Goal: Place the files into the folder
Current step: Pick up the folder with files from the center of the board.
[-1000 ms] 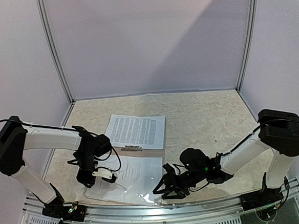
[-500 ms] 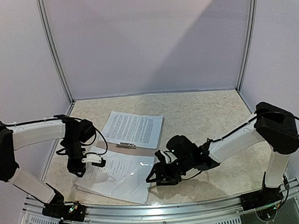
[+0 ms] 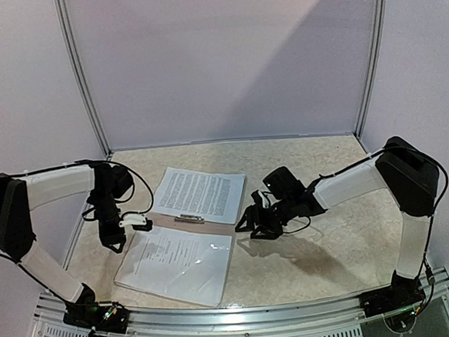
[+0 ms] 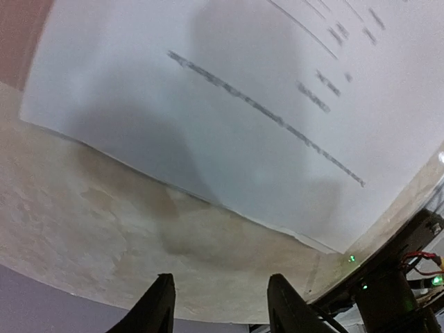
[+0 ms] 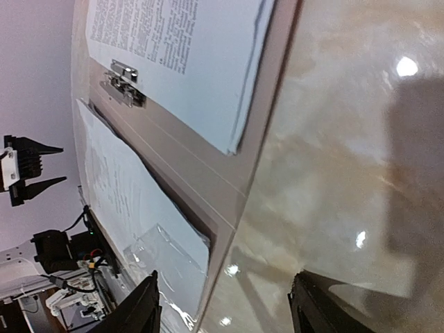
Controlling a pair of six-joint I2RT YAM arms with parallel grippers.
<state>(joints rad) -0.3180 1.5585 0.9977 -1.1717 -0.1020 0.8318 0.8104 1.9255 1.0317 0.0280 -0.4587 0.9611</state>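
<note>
Top external view shows the flat taupe grey-brown folder (image 3: pixel 222 223) laid open on the beige marbled counter (image 3: pixel 309 170), between the two arms. A stack of white printed paper sheets (image 3: pixel 202 195) is seen on its far half. A white sheet in a clear glossy plastic sleeve (image 3: pixel 177 258) is spread over its near half, with the small metal clip (image 3: pixel 189 217) at the spine between them. The left end effector (image 3: pixel 134 221) is held just beside the sleeve's far left corner, its fingers spread and nothing pinched. From the left wrist camera only bare counter is seen between them, with the sleeved sheet's edge lying ahead. The right end effector (image 3: pixel 253 222) is poised near the folder's right edge, likewise spread and empty, as is confirmed by the right wrist view. The files are judged to be light, limp and easily creased. The sleeve is expected to be slippery and to slide over the board if pushed from one side. A grip is best taken at a free corner or edge, where one finger can be slipped beneath. The folder cover is judged stiffer, so it could be lifted by its outer edge. It is thin, though, and lies flush with the counter, which makes that edge hard to catch.
</note>
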